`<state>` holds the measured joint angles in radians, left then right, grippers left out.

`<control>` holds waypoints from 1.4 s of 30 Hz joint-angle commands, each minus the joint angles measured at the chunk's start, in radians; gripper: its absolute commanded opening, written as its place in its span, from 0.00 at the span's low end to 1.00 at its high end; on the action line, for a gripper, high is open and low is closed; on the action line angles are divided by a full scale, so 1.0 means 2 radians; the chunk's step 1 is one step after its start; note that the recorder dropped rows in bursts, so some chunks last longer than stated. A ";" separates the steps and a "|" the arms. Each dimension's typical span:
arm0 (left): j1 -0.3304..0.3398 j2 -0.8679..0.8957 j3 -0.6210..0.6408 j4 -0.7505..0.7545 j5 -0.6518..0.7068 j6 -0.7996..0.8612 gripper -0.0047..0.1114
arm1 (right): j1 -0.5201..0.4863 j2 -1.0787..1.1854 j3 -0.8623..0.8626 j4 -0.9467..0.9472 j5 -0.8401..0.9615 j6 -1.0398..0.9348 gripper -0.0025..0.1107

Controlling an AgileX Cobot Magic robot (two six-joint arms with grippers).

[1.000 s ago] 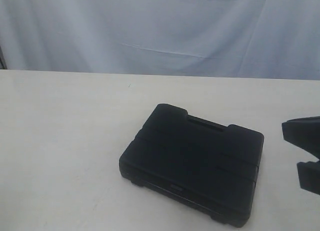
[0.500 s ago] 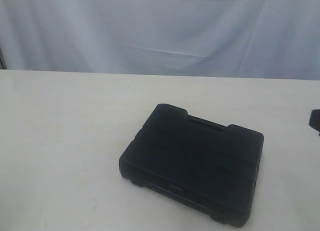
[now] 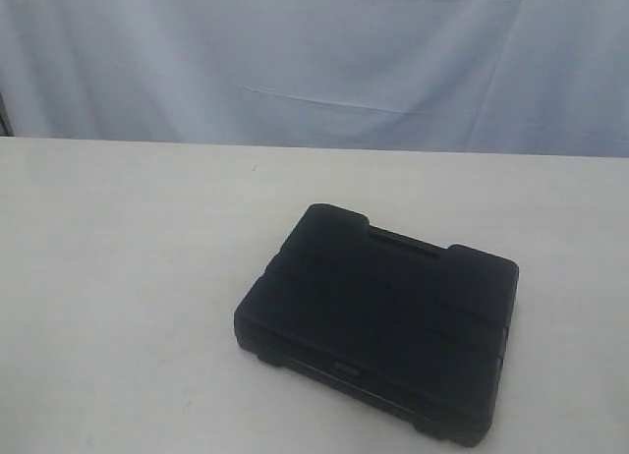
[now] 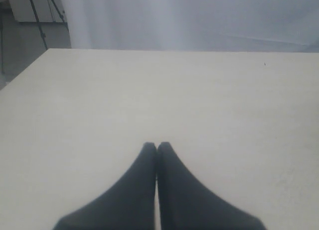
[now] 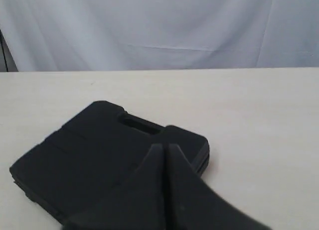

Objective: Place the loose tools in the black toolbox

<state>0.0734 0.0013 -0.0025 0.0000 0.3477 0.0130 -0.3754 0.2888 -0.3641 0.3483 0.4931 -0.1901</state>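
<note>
The black toolbox [image 3: 378,331] lies flat on the white table with its lid shut, handle side toward the back; the right wrist view also has the toolbox [image 5: 89,155]. No loose tools show in any view. My right gripper [image 5: 165,146] is shut with nothing in it and sits back from the toolbox, on its right side. My left gripper [image 4: 156,145] is shut and empty over bare table. Neither gripper appears in the exterior view.
A white table [image 3: 128,277] carries the toolbox. A pale cloth backdrop [image 3: 314,61] hangs behind the table's far edge. In the left wrist view the table's corner [image 4: 50,50] and a dark stand [image 4: 37,16] beyond it show.
The right gripper, seen at the right edge of the exterior view a second ago, has drawn off to the right and left that view. The toolbox has not moved.
</note>
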 commanded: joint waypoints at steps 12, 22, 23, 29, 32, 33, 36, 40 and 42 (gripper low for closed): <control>-0.002 -0.001 0.001 0.000 -0.003 -0.003 0.04 | -0.003 -0.012 0.156 -0.141 -0.170 0.131 0.02; -0.002 -0.001 0.001 0.000 -0.003 -0.003 0.04 | -0.002 -0.124 0.182 -0.180 -0.137 0.131 0.02; -0.002 -0.001 0.001 0.000 -0.003 -0.003 0.04 | 0.001 -0.128 0.182 -0.187 -0.131 0.130 0.02; -0.002 -0.001 0.001 0.000 -0.003 -0.003 0.04 | 0.004 -0.129 0.182 -0.201 -0.091 0.128 0.02; -0.002 -0.001 0.001 0.000 -0.003 -0.003 0.04 | 0.004 -0.129 0.182 -0.201 -0.090 0.127 0.02; -0.002 -0.001 0.001 0.000 -0.003 -0.003 0.04 | 0.004 -0.129 0.182 -0.201 -0.090 0.127 0.02; -0.002 -0.001 0.001 0.000 -0.003 -0.003 0.04 | 0.004 -0.129 0.182 -0.201 -0.090 0.130 0.02; -0.002 -0.001 0.001 0.000 -0.003 -0.003 0.04 | 0.004 -0.129 0.182 -0.200 -0.090 0.130 0.02; -0.002 -0.001 0.001 0.000 -0.003 -0.003 0.04 | 0.004 -0.129 0.182 -0.200 -0.090 0.130 0.02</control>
<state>0.0734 0.0013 -0.0025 0.0000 0.3477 0.0130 -0.3677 0.0360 -0.0031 -0.0423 0.3083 0.0735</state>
